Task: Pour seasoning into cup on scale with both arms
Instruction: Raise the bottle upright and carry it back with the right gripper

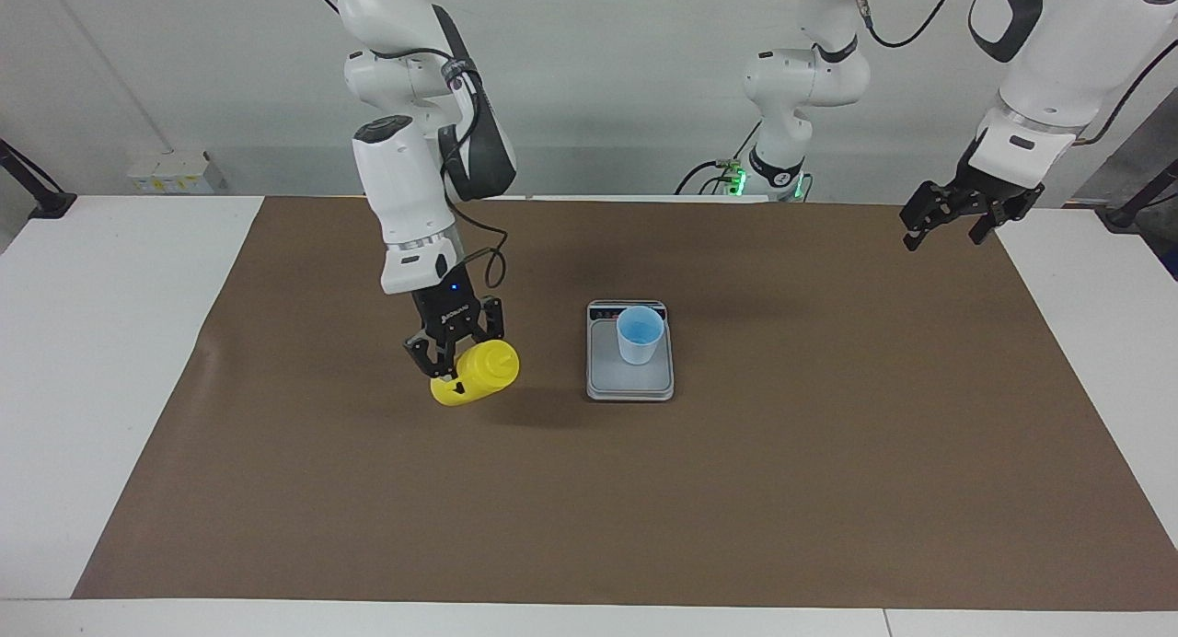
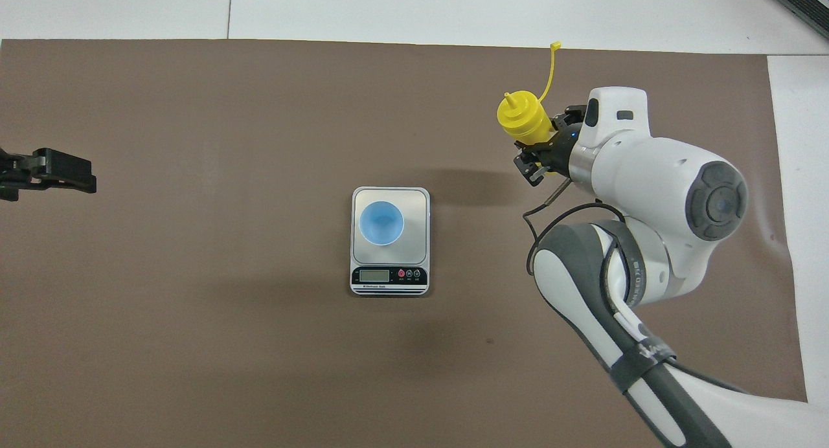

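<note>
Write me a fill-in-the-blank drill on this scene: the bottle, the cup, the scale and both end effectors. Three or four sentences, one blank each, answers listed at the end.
1. The right end effector is shut on the yellow ____.
2. The light-blue cup stands on the ____.
3. The scale's dark display strip is at the end ____ to the robots.
4. The left end effector waits with its fingers ____, holding nothing.

Missing words: bottle; scale; nearer; open
</note>
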